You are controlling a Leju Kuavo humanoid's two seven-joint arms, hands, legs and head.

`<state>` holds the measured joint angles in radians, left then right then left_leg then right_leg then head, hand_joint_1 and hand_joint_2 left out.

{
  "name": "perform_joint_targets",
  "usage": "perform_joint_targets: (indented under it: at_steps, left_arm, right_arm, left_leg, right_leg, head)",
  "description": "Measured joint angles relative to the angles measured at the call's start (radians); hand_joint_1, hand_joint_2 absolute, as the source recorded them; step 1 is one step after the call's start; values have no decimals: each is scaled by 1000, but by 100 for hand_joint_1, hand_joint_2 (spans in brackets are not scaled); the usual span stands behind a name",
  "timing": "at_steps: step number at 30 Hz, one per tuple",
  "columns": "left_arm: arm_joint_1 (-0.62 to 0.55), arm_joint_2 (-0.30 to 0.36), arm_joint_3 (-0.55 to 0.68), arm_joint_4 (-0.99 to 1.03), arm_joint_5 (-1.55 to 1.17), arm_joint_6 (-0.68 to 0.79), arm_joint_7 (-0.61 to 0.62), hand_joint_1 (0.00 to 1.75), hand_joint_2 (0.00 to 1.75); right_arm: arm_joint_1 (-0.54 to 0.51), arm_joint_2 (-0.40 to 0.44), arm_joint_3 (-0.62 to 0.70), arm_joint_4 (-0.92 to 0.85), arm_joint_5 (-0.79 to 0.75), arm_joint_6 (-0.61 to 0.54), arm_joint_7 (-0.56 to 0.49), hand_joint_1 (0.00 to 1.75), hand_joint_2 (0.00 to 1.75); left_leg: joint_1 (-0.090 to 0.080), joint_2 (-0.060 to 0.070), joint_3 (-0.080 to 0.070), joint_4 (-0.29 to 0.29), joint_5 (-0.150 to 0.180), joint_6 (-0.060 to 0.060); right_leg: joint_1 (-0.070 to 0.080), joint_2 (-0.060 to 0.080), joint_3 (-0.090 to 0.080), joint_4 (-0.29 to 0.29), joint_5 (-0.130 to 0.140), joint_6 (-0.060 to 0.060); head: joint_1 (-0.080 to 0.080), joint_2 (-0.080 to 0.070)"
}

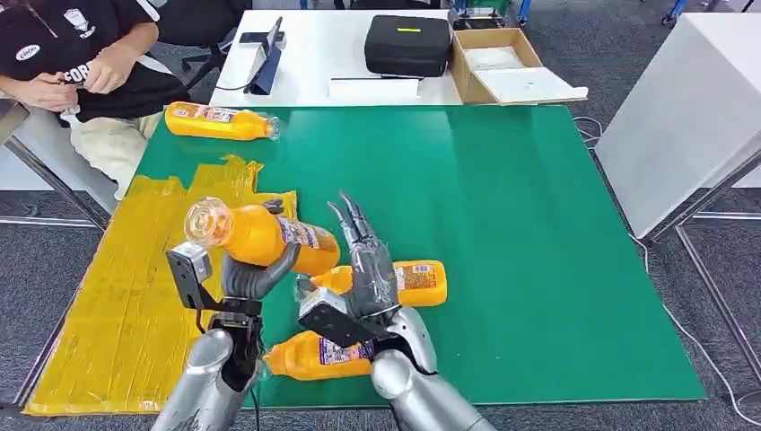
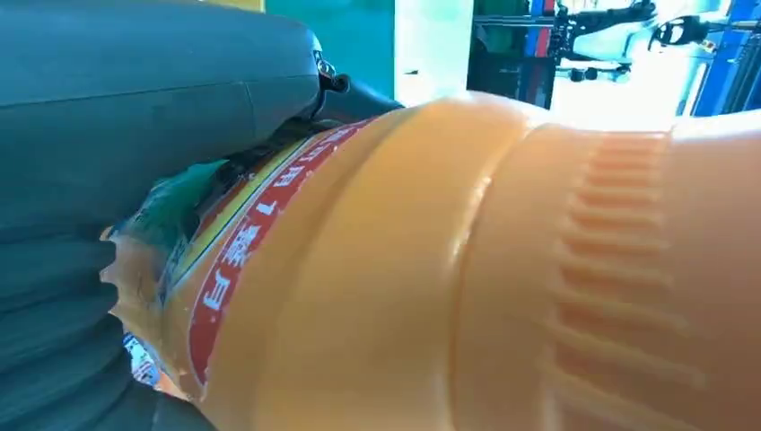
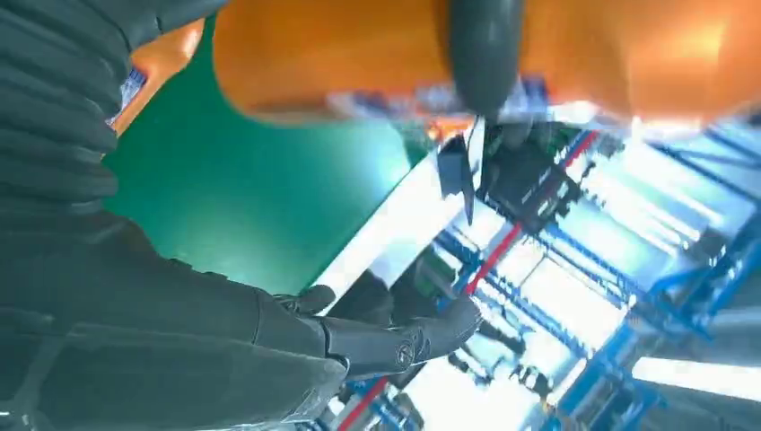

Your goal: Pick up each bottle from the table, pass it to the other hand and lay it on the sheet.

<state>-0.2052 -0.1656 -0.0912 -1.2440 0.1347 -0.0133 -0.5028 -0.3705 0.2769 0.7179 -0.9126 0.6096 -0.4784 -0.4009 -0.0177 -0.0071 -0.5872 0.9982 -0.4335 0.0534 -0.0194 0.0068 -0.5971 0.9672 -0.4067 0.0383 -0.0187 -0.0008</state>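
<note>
My left hand [image 1: 256, 274] grips an orange bottle [image 1: 260, 235] around its middle and holds it tilted above the table, at the edge of the yellow sheet [image 1: 126, 296]. Up close, the bottle [image 2: 467, 269] lies against my left thumb [image 2: 161, 90]. My right hand [image 1: 363, 260] stands just right of the bottle's base with its fingers stretched out and nothing in them. From the right wrist, the bottle [image 3: 332, 54] hangs above my right thumb [image 3: 395, 341]. A second bottle [image 1: 408, 283] lies on the green mat [image 1: 520, 224], a third [image 1: 314, 355] near the front edge, another [image 1: 220, 121] at the far left.
A person [image 1: 81, 63] sits at the far left corner of the table. Behind the mat, a white table carries a black case [image 1: 406, 43], a cardboard box [image 1: 502, 65] and a tablet [image 1: 266, 56]. A white table [image 1: 682, 117] stands to the right.
</note>
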Motion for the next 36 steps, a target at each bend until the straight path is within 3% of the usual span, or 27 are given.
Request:
perform_joint_targets:
  at_steps: [16,20,28,33,36]
  left_arm:
    - [62,4,31,-58,-29,87,-34,175,175]
    - [79,8,53,-83,-75,192,-62,175,175]
    - [103,25,153,-178,-356,598,-145,175,175]
    - [106,37,190,-203,-434,669,-157,175,175]
    - [113,20,250,-221,-659,704,-187,175,175]
  right_arm:
    - [255,-138,-91,-475,-26,-26,-54,0,175]
    - [297,-172,-92,-557,-35,-52,-72,0,175]
    - [355,-241,-92,-677,-74,-118,-116,0,175]
    - [368,-260,-92,-703,-81,-125,-125,0,175]
    - [380,-269,-92,-712,-90,-135,-137,0,175]
  left_leg:
    - [0,-1,0,0,-1,0]
    - [0,0,0,0,-1,0]
    - [0,0,0,0,-1,0]
    - [0,-1,0,0,-1,0]
    - [0,-1,0,0,-1,0]
  right_leg:
    - [0,0,0,0,0,0]
    - [0,0,0,0,0,0]
    - [0,0,0,0,0,0]
    - [0,0,0,0,0,0]
    - [0,0,0,0,0,0]
  head:
    - [0,0]
    - [0,0]
    - [0,0]
    - [0,0]
    - [0,0]
